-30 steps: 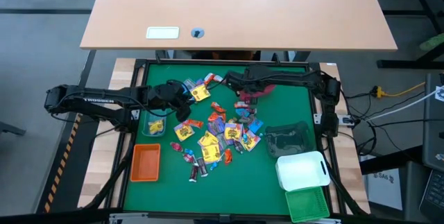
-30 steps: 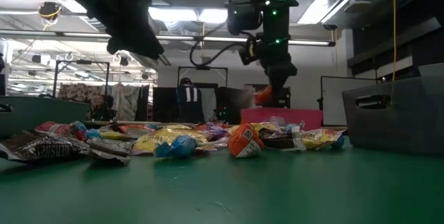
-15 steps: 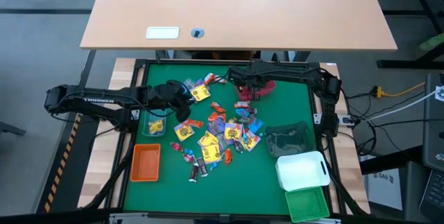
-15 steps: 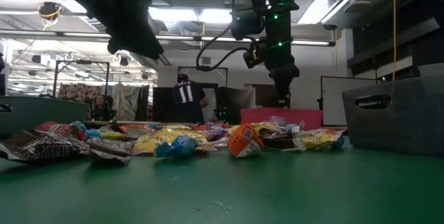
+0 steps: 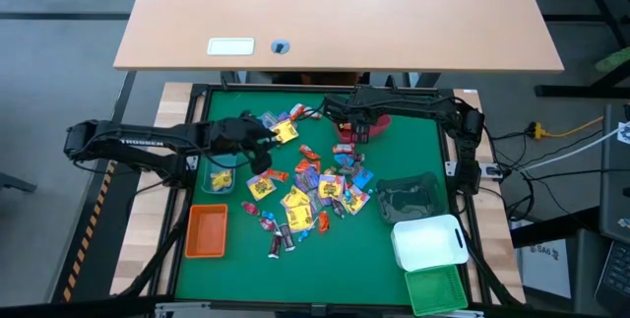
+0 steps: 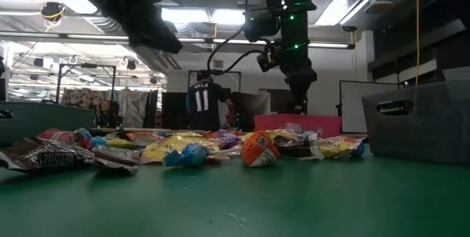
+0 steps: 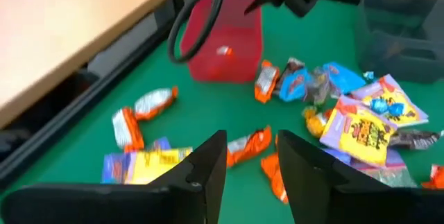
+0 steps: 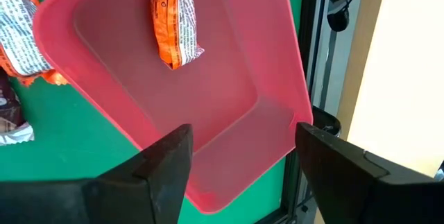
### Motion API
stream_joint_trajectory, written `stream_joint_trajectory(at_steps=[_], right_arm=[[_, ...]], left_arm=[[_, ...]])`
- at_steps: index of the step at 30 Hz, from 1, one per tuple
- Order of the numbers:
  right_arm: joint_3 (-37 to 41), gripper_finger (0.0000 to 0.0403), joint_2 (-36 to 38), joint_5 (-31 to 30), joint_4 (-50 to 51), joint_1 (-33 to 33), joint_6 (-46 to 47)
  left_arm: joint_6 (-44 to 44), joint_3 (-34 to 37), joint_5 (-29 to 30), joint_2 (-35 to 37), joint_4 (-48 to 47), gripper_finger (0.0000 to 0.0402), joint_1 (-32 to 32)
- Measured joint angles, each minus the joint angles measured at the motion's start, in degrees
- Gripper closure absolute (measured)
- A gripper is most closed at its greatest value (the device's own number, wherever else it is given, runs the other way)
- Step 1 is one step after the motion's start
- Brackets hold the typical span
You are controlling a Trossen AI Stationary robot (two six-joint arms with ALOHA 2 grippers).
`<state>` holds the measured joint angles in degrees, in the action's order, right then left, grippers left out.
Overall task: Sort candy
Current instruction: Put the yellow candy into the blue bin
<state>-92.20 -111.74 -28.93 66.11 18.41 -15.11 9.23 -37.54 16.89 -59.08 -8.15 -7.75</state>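
The right gripper (image 8: 236, 172), above the red bin (image 8: 229, 99) at twelve o'clock on the green worktop (image 5: 384, 259), has spread its fingers wide since a second ago, and an orange-wrapped sweet (image 8: 173, 23) now lies inside the bin, so one piece looks sorted. The left gripper (image 7: 251, 158) has edged forward at ten o'clock, jaws parted and holding nothing, over an orange sweet (image 7: 250, 144). The candy (image 5: 310, 195) lies heaped mid-worktop: crinkly, glossy foil and film wrappers, flat packets and twisted ends. The bin is smooth, rigid, round-cornered plastic.
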Motion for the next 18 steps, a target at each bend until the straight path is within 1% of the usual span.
stream_joint_trajectory(at_steps=[3,8,14,18], right_arm=[[0.0,0.0148,0.0,0.0,0.0,0.0,0.0],[0.0,0.0148,0.0,0.0,0.0,0.0,0.0],[0.0,0.0148,0.0,0.0,0.0,0.0,0.0],[0.0,0.0148,0.0,0.0,0.0,0.0,0.0]], left_arm=[[-0.8,0.0,0.3,-2.4,3.1,0.0257,-1.0],[-0.9,0.0,0.6,-8.6,9.5,0.0226,-4.1],[-5.3,0.0,0.6,-16.5,12.6,0.0225,-8.8],[-5.3,0.0,0.6,-20.7,12.6,0.0224,-11.3]])
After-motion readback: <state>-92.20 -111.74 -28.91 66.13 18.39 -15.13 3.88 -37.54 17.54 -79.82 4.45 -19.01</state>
